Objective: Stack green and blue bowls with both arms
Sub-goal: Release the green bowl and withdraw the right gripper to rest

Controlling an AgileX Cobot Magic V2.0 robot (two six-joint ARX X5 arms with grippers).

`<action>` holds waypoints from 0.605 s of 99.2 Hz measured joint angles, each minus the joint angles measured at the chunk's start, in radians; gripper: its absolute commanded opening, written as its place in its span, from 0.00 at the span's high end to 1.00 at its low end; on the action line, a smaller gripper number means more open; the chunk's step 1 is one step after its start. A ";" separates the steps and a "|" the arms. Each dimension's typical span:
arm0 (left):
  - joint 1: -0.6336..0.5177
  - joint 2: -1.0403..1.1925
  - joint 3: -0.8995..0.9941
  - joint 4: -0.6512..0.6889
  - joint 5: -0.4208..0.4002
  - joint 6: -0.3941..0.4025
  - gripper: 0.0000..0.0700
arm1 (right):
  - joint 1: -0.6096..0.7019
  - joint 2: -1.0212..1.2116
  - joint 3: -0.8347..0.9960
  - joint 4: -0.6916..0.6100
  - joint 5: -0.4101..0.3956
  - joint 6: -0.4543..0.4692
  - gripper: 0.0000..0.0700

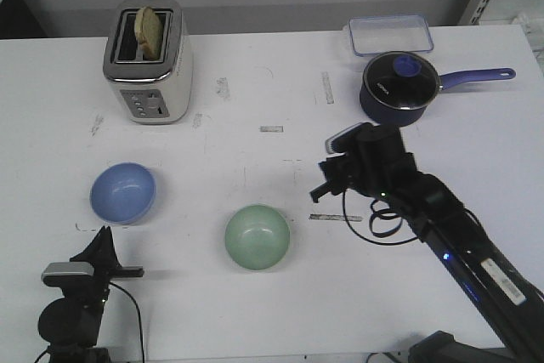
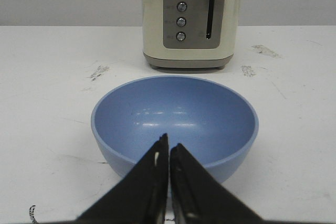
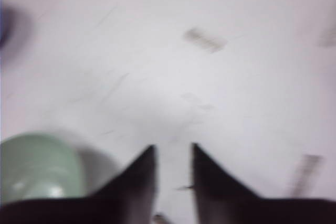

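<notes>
Straight ahead of the left gripper (image 2: 168,145), whose fingers are pressed together holding nothing, sits the blue bowl (image 2: 176,121), while the slightly parted, empty right gripper (image 1: 321,190) hovers just right of the green bowl (image 1: 257,236).

Blue bowl (image 1: 123,192) at left is a soft periwinkle, green bowl (image 1: 257,237) is pale mint. Table (image 1: 255,91) is white with grey scuffs. Toaster (image 1: 149,61) upper left is cream and chrome, saucepan (image 1: 399,88) dark navy, both arms black.
</notes>
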 measured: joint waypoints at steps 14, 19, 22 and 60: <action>0.000 0.000 0.000 0.000 0.000 -0.005 1.00 | -0.132 -0.105 -0.014 -0.024 0.049 -0.021 1.00; 0.000 0.000 0.000 0.000 0.000 -0.005 1.00 | -0.182 -0.146 -0.042 -0.024 0.050 -0.030 1.00; 0.000 0.000 0.000 0.000 0.000 -0.005 1.00 | -0.211 -0.173 -0.066 -0.025 0.052 -0.034 1.00; 0.000 0.000 0.002 0.020 0.000 -0.027 1.00 | -0.386 -0.581 -0.519 0.143 0.051 -0.059 1.00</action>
